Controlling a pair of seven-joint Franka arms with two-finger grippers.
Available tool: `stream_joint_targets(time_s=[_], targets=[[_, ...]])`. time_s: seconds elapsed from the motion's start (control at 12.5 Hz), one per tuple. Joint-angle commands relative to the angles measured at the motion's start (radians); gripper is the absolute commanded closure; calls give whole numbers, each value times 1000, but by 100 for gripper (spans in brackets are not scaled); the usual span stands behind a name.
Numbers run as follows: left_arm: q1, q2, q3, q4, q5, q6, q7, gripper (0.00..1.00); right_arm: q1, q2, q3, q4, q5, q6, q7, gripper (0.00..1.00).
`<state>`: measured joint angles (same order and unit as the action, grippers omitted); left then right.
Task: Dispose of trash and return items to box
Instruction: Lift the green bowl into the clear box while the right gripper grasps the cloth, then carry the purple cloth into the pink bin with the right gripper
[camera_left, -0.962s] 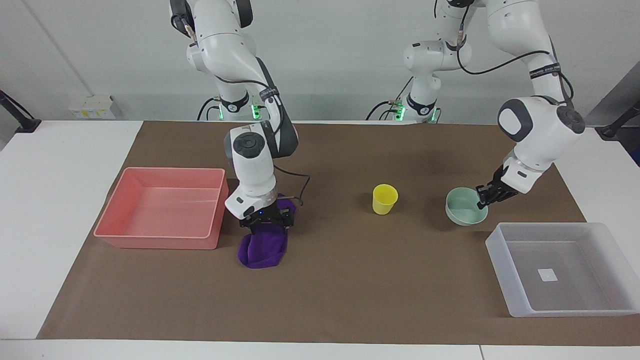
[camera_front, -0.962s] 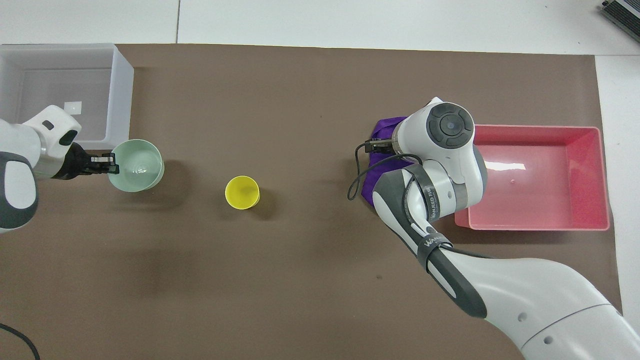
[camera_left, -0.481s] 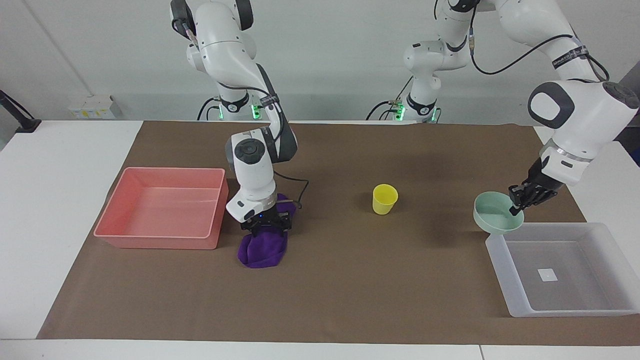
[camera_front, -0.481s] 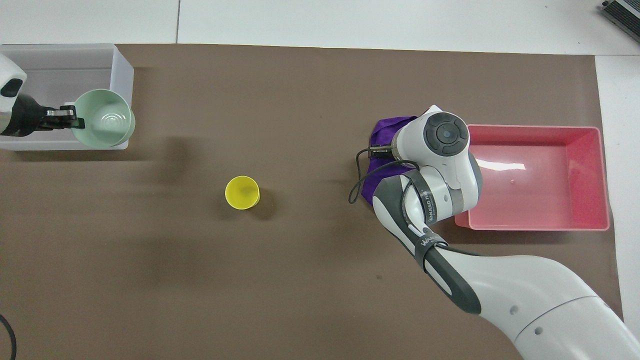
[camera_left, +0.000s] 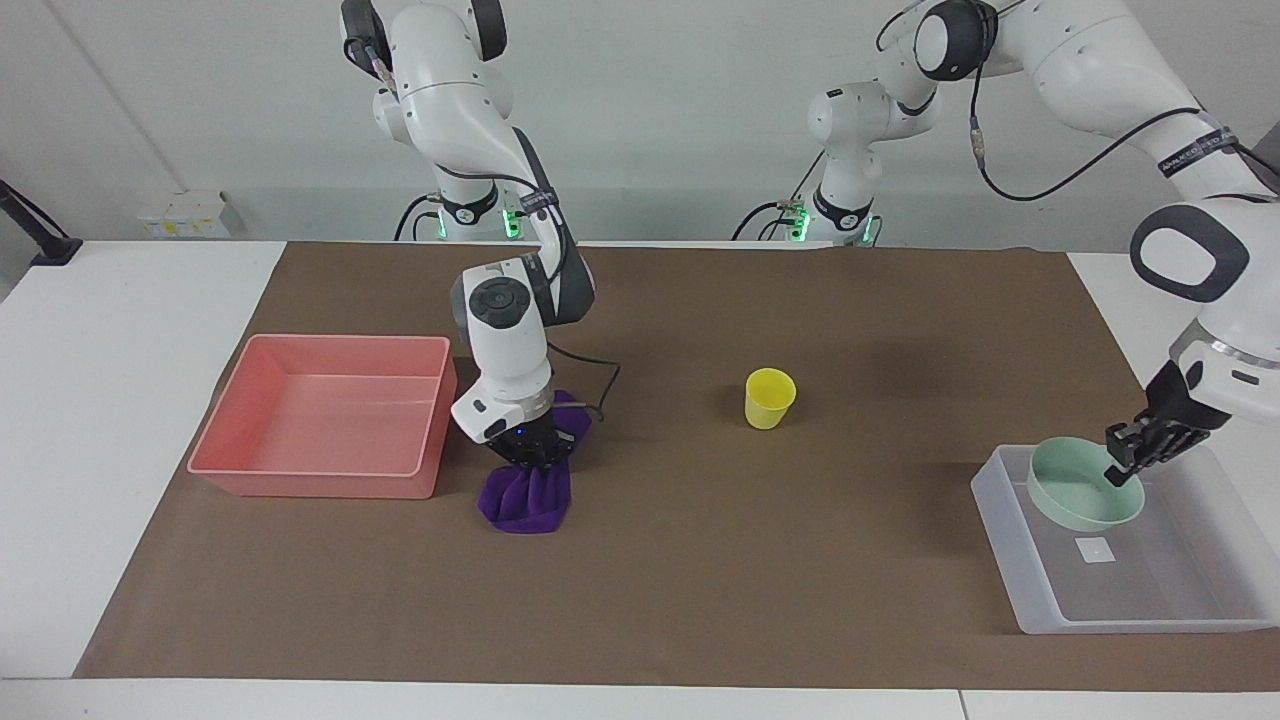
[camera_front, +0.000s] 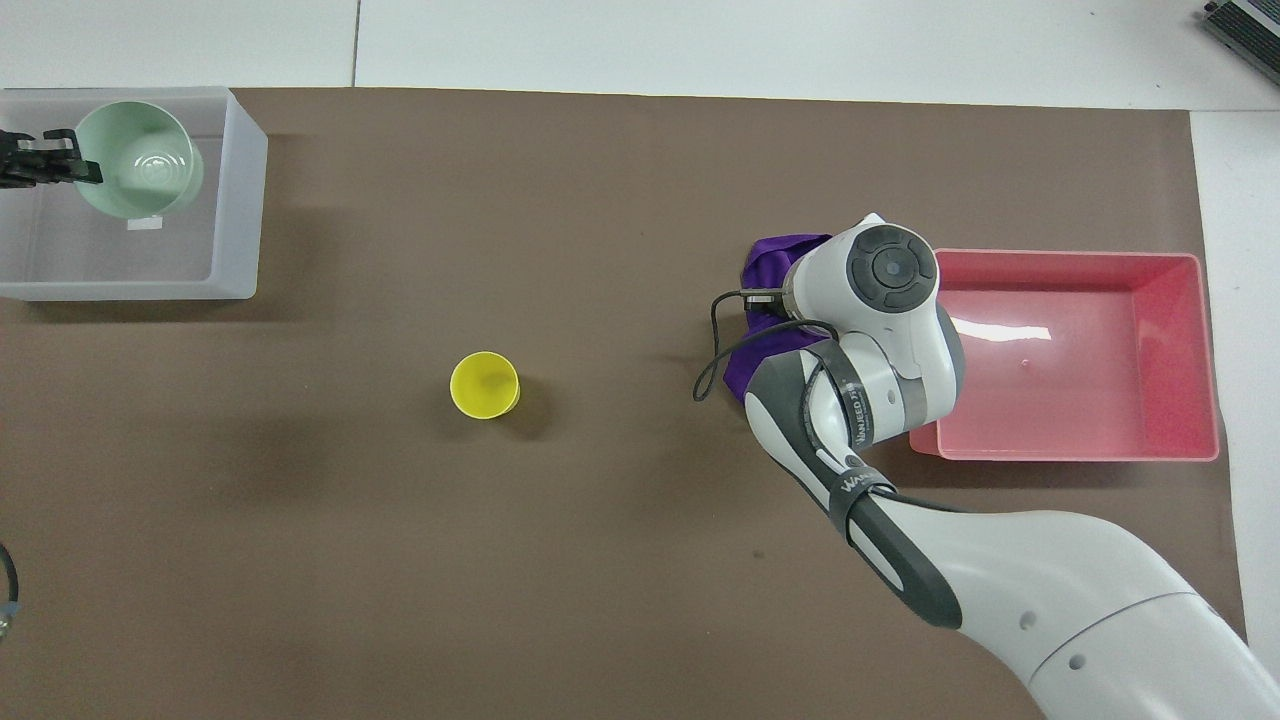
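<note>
Left tool (camera_left: 1122, 466) holding bowl (camera_left: 1085, 496) over box (camera_left: 1040, 592), right tool (camera_left: 530, 462) gripping cloth (camera_left: 525, 500)

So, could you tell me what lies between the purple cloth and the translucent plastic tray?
Only the small yellow plastic cup, standing upright on brown paper, seen overhead.

The right arm (camera_front: 880, 330) covers most of the purple cloth (camera_front: 775, 262) beside the pink tray (camera_front: 1075, 445); the clear box (camera_front: 240, 200) runs off frame.
</note>
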<state>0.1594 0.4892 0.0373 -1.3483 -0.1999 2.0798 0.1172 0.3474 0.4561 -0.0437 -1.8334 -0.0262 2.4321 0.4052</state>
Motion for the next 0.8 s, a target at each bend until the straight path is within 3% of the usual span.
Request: stream_joint_targets(time_s=[0.0,0.24,0.72], targets=[[72,187,-57,229,28,-43,19,100,-1,-26,4,9,-24,-40,37,100],[97,271,-63,273,45,49,29,100,1,-106,5,40,-15,-155,67,100],[121,273,-63,215,137,71,29,100,-13,-296,5,60,-15,-378,75,100]])
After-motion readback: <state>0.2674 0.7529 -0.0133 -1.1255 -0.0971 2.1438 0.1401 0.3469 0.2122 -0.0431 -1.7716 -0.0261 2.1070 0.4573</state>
